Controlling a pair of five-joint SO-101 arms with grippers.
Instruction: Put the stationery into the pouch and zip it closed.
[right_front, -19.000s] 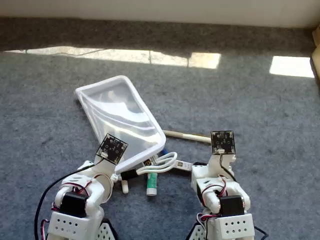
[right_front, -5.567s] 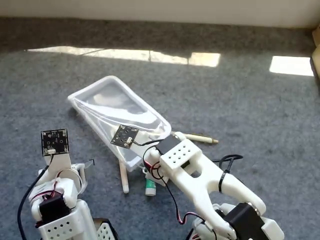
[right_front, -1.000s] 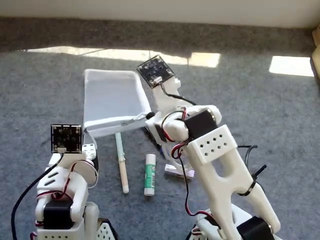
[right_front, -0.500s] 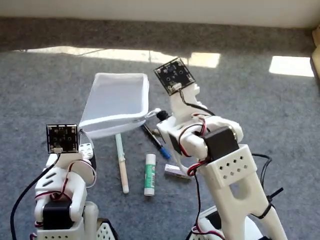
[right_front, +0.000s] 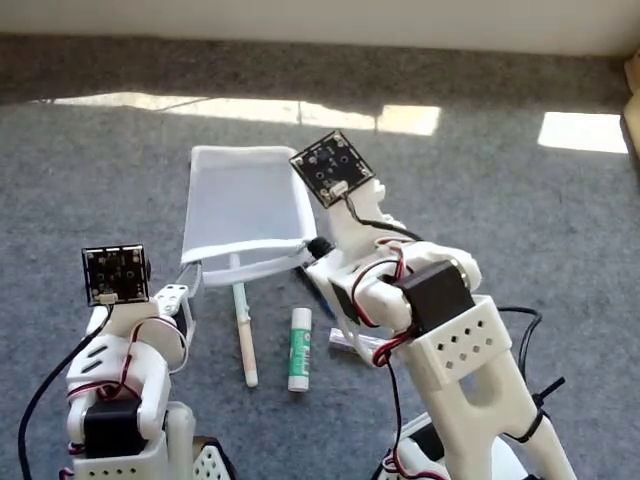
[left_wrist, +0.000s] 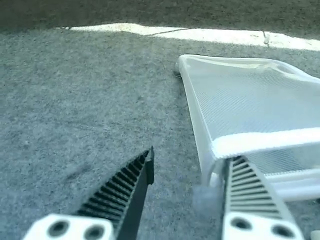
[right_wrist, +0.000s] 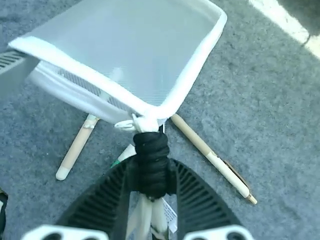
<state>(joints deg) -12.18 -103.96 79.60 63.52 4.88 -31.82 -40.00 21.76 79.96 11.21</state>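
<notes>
The white mesh pouch (right_front: 245, 205) lies on the grey carpet, its zipper edge facing the arms. My right gripper (right_front: 312, 250) is at the pouch's near right corner, shut on the black-wrapped bundle of white cable. My left gripper (left_wrist: 187, 175) stands open at the pouch's near left corner (left_wrist: 212, 155), which lies against the inner side of one finger (left_wrist: 247, 182). Outside the pouch, on the carpet, lie a white pen (right_front: 243, 335), a green and white glue stick (right_front: 299, 348), a small flat packet (right_front: 352, 343) and a beige pen (right_wrist: 210, 155). A dark pen (right_front: 310, 283) is partly hidden under the right arm.
Grey carpet (right_front: 520, 230) spreads to the right and behind the pouch, with sunlit patches (right_front: 585, 130) along the far side. The arm bases stand at the near edge.
The right gripper, still holding the cable, shifted left and a little nearer. The pouch's near edge swung to the right, its near left corner staying at the left gripper.
</notes>
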